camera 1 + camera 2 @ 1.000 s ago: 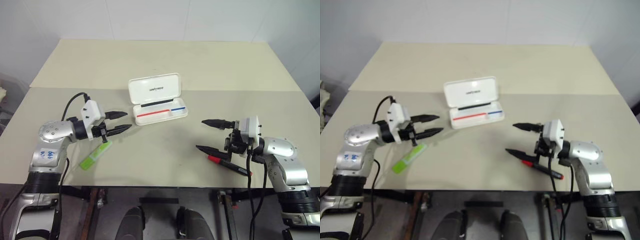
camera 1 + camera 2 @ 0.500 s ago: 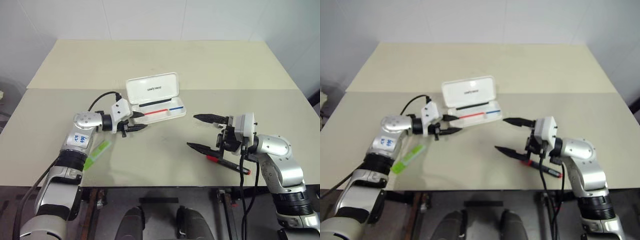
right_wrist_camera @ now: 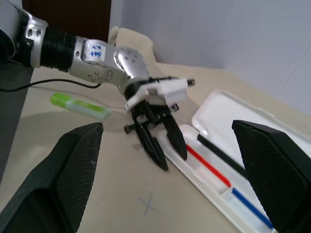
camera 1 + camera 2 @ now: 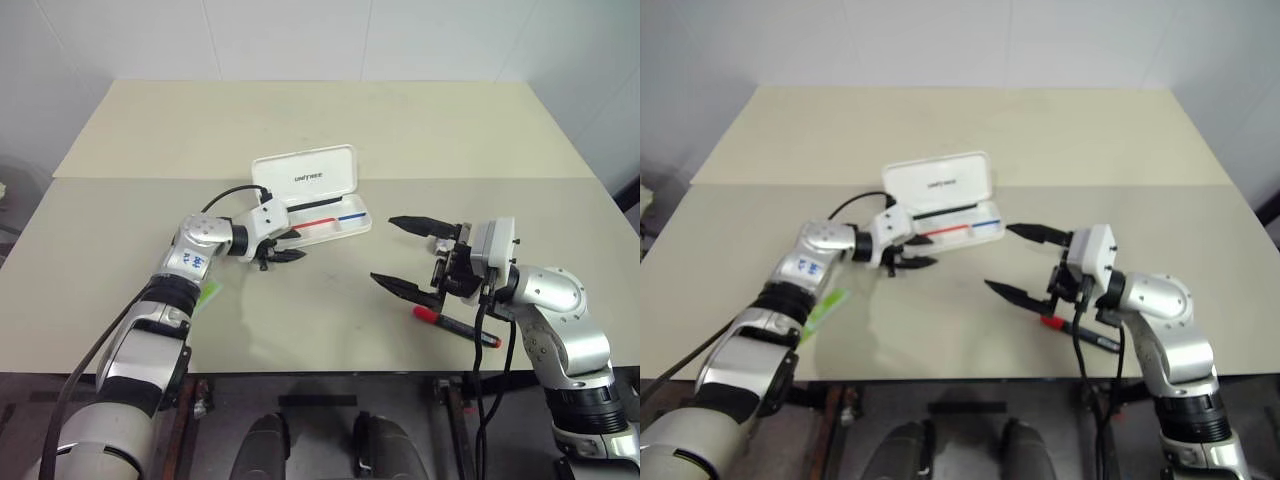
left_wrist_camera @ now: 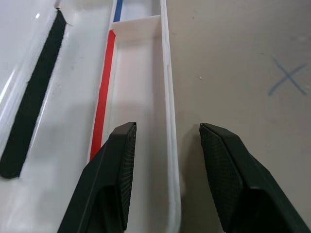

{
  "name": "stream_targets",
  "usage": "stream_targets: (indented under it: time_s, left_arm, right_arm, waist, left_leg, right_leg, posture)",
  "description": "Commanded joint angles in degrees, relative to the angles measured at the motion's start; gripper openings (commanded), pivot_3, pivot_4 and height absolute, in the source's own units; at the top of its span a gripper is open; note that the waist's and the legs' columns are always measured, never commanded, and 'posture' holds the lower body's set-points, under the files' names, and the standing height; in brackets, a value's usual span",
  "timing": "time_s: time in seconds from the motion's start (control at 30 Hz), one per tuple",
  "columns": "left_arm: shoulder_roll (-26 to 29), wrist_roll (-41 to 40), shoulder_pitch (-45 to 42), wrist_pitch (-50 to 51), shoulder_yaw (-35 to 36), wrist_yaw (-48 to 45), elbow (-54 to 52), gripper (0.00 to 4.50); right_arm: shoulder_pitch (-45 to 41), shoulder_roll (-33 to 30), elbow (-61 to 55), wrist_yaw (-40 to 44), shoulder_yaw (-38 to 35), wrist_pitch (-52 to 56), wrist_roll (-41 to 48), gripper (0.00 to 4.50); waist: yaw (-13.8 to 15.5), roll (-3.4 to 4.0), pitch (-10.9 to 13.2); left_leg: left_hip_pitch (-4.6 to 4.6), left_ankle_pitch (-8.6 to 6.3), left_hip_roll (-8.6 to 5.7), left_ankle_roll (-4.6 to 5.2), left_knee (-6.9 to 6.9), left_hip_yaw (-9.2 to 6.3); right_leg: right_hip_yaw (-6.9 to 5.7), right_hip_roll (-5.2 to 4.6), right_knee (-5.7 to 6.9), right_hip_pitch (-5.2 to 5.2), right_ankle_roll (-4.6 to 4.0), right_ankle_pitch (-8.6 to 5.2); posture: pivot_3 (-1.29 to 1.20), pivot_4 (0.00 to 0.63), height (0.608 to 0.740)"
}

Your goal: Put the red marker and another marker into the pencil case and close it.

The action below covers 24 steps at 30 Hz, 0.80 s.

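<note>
We see the pencil case (image 4: 318, 201) lying open near the middle of the tabletop (image 4: 330, 125), lid raised toward the far edge, its long axis running across the tabletop. Neither marker is inside it yet.

Our left pincer (image 4: 288, 246) sits at the case's left end, empty, jaws partly open and straddling the near wall of the tray. In the left wrist view one finger is over the tray and the other over the bare tabletop.

The red marker (image 4: 456, 326) lies near the front edge toward the right, just beneath our right pincer (image 4: 402, 254), which is spread wide and holds nothing. Its long axis runs slantwise, red cap toward the centre and tail toward the front right corner. The right arm is plainly the nearer one, so we judge the pick turns on that pincer dropping and lining its jaws across the marker.

The green highlighter (image 4: 821, 311) lies near the front left, partly hidden under the left forearm and nearer the front than the left pincer.

The lid carries black print reading "UNITREE". A label on the left forearm bears blue handwriting we cannot read.
</note>
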Motion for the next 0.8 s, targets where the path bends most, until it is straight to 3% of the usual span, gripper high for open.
stream_targets:
  time_s: [0.03, 0.23, 0.57, 0.8]
  left_arm:
    - [-0.8, 1.2, -3.2, -0.4, -0.2, 0.6, 1.8, 1.82]
    - [-1.8, 2.9, -3.9, 0.0, -1.1, -0.1, 2.7, 0.02]
    - [-2.4, 1.7, -0.2, 0.6, -0.5, -2.1, -2.9, 0.02]
    - [0.6, -2.8, 9.3, 5.0, -0.4, -9.9, -23.7, 0.02]
  right_arm:
    - [-1.1, -1.0, -1.6, 0.0, -1.7, -0.1, 1.1, 4.5]
    - [-1.6, -2.1, -2.2, 0.1, -2.2, 0.6, 1.7, 4.5]
    - [-2.0, -2.8, -2.8, 0.2, -2.2, 1.9, 2.3, 4.5]
    - [-1.9, -3.3, -2.7, 0.9, -1.8, 2.9, 2.9, 4.5]
  waist:
    - [0.0, 0.0, 0.0]
    - [0.0, -0.01, 0.0]
    - [0.0, -0.01, 0.0]
    - [-0.1, -0.01, 0.0]
  left_leg:
    - [-0.01, -0.01, 0.0, 0.02, 0.0, 0.03]
    - [-0.01, -0.02, 0.0, 0.02, 0.03, 0.2]
    - [-0.01, -0.09, -0.01, 0.13, 0.12, 0.22]
    - [-0.07, -0.05, -0.01, 0.01, 0.09, 0.3]
  right_leg:
    - [0.02, 0.0, -0.02, 0.0, 0.02, 0.01]
    - [0.15, -0.02, -0.05, -0.04, 0.08, 0.04]
    - [0.2, -0.03, -0.06, -0.03, 0.13, 0.08]
    - [0.28, -0.04, -0.02, -0.04, 0.16, 0.1]
  posture:
    - [0.0, 0.15, 0.74]
    - [0.0, 0.15, 0.74]
    - [0.0, 0.15, 0.74]
    - [0.0, 0.15, 0.74]
